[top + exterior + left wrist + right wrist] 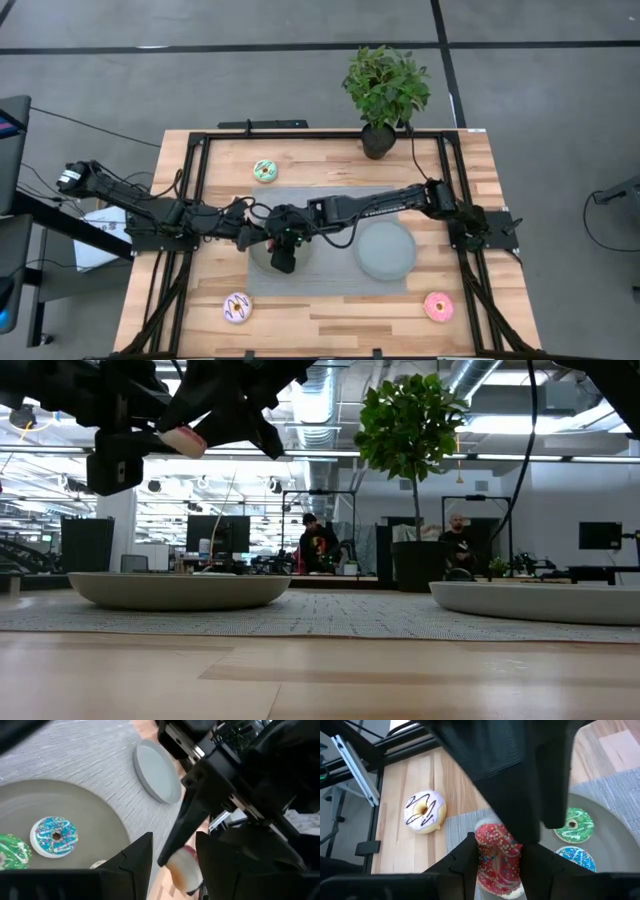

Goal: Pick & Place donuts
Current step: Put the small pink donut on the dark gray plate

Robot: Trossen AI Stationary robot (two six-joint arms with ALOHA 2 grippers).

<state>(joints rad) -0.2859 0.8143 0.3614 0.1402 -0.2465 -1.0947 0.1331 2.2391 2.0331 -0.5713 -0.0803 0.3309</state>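
My right gripper (pixel 284 258) reaches across from the table's right and hangs over the left grey plate (pixel 75 805), shut on a red-iced sprinkled donut (pixel 497 852). A tiny blue donut (pixel 54 836) and a tiny green one (pixel 10 851) lie flat on that plate. My left gripper (pixel 255 238) hovers just left of the right one, open (pixel 175 862) and touching nothing. Flat on the wood lie a green donut (pixel 265 171) at the far side, a purple-white one (pixel 237 308) near left and a pink one (pixel 438 306) near right. My right gripper pinches the red donut's rim (pixel 490 870) between its two fingers, which come from above and point down. The donut stands on edge in the hold, its icing toward the wrist camera. It is lifted clear above the left plate (pixel 180 590), as the low view shows.
A second grey plate (pixel 385 250) sits on the grey mat (pixel 330 200) to the right, with nothing on it. A potted plant (pixel 385 95) stands at the far edge. Black frame rails run along the table's sides. People sit in the room beyond.
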